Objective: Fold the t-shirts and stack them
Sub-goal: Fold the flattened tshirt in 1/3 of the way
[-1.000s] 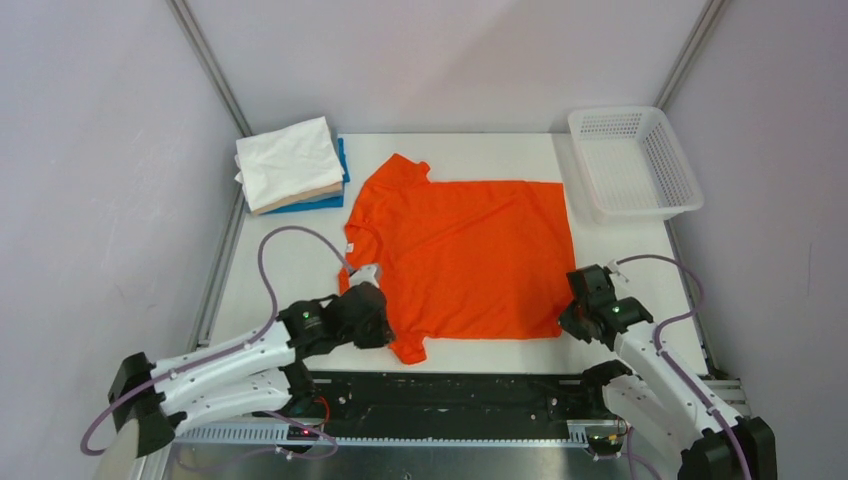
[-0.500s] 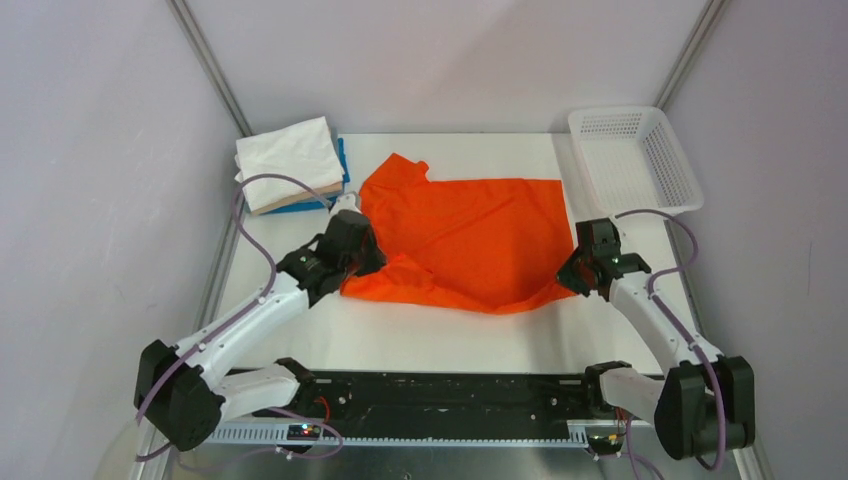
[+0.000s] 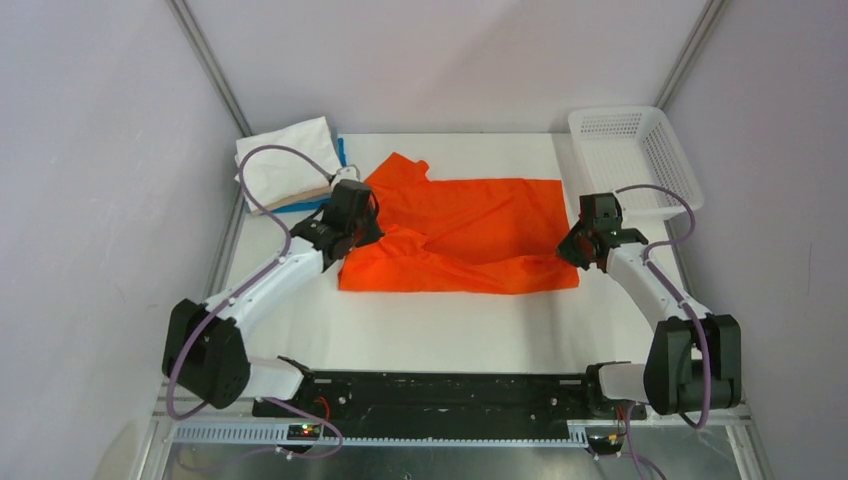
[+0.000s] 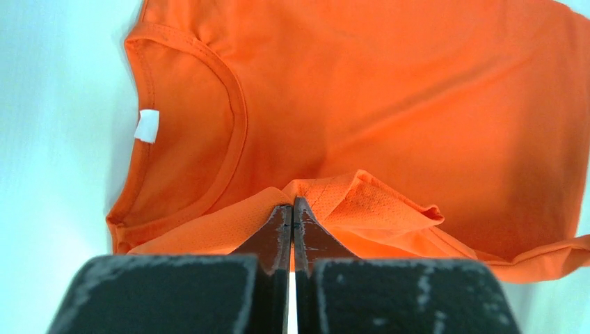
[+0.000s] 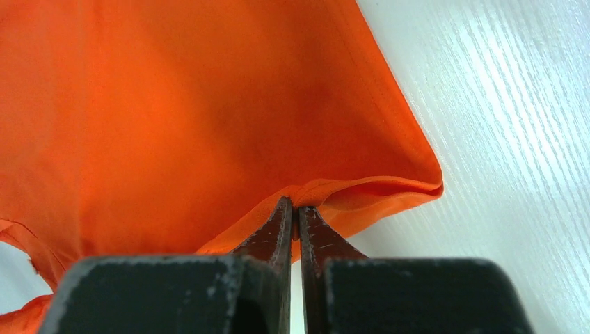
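Note:
The bright orange t-shirt point(image 3: 460, 235) lies across the middle of the table, its near half lifted and doubled over the far half. My left gripper point(image 3: 372, 232) is shut on a pinch of the orange t-shirt point(image 4: 389, 104) at its left end, just in front of the collar with the white label point(image 4: 147, 126). My right gripper point(image 3: 570, 250) is shut on the hem corner of the orange t-shirt point(image 5: 174, 104) at its right end. In the wrist views the left gripper point(image 4: 292, 203) and the right gripper point(image 5: 295, 204) each have cloth between the closed tips. Folded white, beige and blue t-shirts form a pile point(image 3: 285, 160) at the far left.
A white mesh basket point(image 3: 675, 165) stands at the far right corner. Bare white table point(image 3: 450, 320) stretches between the shirt and the arm bases. Metal frame posts rise at both far corners.
Both grippers have moved away from the near edge toward the far side, carrying the shirt's near edge up and over. The shirt went from flat to folded lengthwise.

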`<state>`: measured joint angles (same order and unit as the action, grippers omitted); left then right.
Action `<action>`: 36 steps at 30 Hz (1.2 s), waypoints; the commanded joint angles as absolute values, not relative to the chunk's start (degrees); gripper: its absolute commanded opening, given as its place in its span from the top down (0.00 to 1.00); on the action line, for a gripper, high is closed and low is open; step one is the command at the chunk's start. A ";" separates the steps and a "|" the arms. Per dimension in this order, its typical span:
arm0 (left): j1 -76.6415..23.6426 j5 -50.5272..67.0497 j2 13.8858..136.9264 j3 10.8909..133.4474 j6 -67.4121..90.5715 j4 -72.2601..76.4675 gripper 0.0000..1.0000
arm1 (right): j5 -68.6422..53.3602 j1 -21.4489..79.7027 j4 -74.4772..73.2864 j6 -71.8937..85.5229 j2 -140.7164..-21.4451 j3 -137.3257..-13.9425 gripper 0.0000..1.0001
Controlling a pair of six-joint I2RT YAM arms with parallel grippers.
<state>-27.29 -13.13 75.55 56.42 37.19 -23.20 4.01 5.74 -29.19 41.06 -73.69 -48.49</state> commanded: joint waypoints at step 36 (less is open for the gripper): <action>-23.13 -4.15 94.29 59.82 36.40 -15.90 0.00 | 0.80 15.86 -12.23 33.38 -88.12 -52.71 0.01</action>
